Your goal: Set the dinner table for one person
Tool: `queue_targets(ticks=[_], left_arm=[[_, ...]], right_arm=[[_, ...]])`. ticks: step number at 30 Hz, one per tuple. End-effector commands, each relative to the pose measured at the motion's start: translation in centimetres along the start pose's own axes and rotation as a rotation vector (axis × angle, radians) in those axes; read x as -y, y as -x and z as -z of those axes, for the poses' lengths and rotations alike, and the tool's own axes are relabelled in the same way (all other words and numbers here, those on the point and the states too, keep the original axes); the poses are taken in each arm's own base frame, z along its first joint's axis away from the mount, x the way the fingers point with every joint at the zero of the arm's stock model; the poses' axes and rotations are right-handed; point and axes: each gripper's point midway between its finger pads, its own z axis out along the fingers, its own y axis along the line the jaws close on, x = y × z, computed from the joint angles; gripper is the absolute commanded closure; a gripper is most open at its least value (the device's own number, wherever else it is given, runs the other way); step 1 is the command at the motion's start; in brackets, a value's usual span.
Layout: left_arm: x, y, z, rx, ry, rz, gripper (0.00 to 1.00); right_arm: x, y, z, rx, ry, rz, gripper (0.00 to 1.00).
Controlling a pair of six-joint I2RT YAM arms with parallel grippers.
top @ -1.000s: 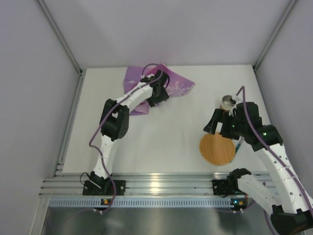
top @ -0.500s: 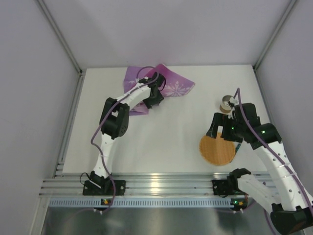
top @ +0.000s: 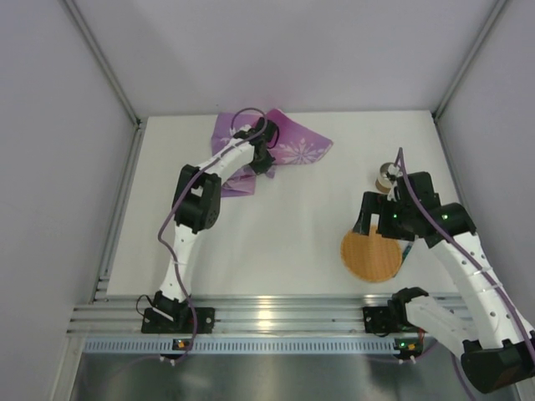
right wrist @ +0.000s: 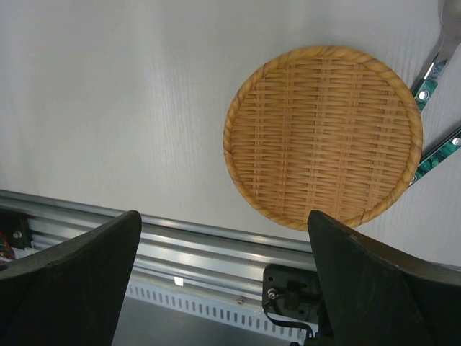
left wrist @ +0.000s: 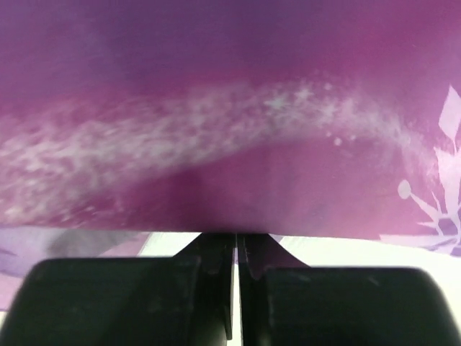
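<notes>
Two jobs share the table [top: 292, 225], which runs from the near rail [top: 267, 313] to the back walls. Nearest, the right gripper [right wrist: 223, 220] hangs wide apart over the plate [right wrist: 322, 137]; line up on its rim before closing, clear of the cutlery [right wrist: 432, 76]. Farther back, the left gripper [left wrist: 236, 249] is pinched on the mat [left wrist: 230, 108]; drag it low and slowly so it spreads flat.

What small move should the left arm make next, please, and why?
Probably pull the left pincer back toward the middle of the white rectangular tabletop, dragging the purple-pink snowflake-printed fabric placemat along: its jaws look shut on the mat's edge, and the mat lies rumpled at the far side, away from the round woven wicker plate.
</notes>
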Motion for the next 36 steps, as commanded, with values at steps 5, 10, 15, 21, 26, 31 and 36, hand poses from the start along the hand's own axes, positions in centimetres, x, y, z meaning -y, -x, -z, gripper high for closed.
queue_targets(ticks=[5,10,15,21,26,31,36], left_arm=[[1.6,-1.9,0.0,-0.094,-0.094,-0.082,1.0],[6.0,-2.5,7.2,-0.058,-0.255,-0.22,1.0],[8.5,-5.3,14.0,-0.048,-0.335,-0.374,1.0],[9.5,-11.8,18.1,-0.099,-0.388,-0.594,1.0],[8.4,-18.3,18.0,-0.245,-0.409,-0.724,0.95],[8.8,-19.4,20.7,-0.289,-0.512,-0.656,0.02],[9.2,-15.0,24.4,-0.194,-0.542,-0.59,0.02]], right_arm=[[-0.9,1.4,0.4,0.025,0.024,0.037,0.0],[-1.7,2.0,0.0,0.038,0.06,0.036,0.0],[-2.3,2.7,0.0,0.051,0.084,0.029,0.0],[-2.6,2.8,-0.1,0.06,0.103,0.021,0.0],[-2.9,2.1,-0.9,0.038,0.129,0.0,0.0],[-3.2,2.3,-1.1,0.046,0.142,-0.011,0.0],[-3.4,2.5,-1.4,0.05,0.153,-0.024,0.0]])
